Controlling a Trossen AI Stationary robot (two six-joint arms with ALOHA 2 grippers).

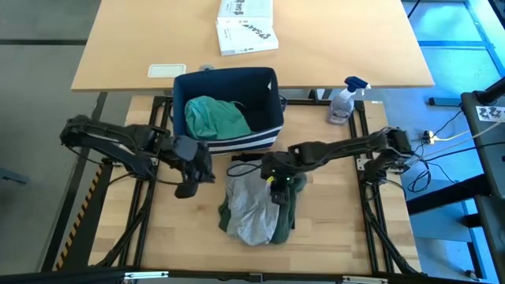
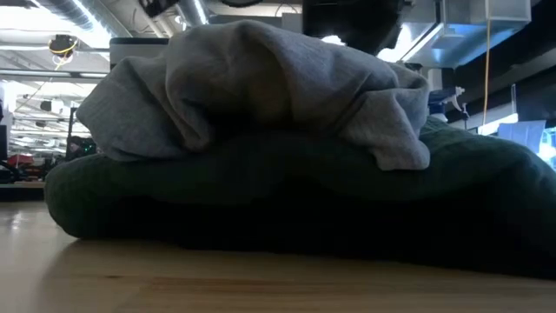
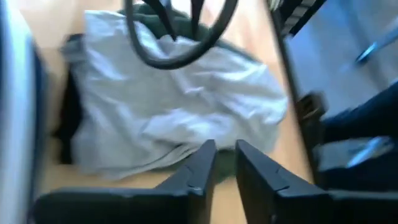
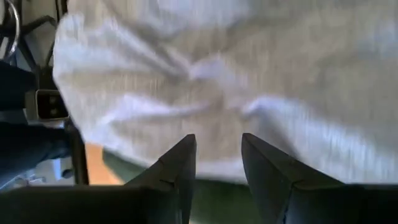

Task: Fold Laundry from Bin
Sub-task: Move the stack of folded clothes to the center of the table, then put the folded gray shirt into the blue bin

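Note:
The navy bin [image 1: 268, 87] with white stripes stands at the table's far middle, a teal-green garment [image 1: 215, 118] inside it. In front of it a light grey garment [image 1: 254, 207] lies crumpled on top of a dark green one [image 1: 286, 217], which rests on the wood. In the low view the grey garment [image 2: 261, 87] sits on the dark green garment [image 2: 304, 200]. My right gripper [image 4: 217, 155] hangs open above the pile's right part, also seen from above [image 1: 279, 192]. My left gripper [image 3: 225, 155] is left of the pile [image 1: 186, 188], its fingers a narrow gap apart, with nothing between them.
A spray bottle [image 1: 345, 101] stands at the far right corner. Two white printed boxes [image 1: 246, 28] and a pale flat card [image 1: 166, 71] lie on the tan table behind. Bare wood [image 1: 347, 221] shows right of the pile and also at the near left [image 1: 181, 237].

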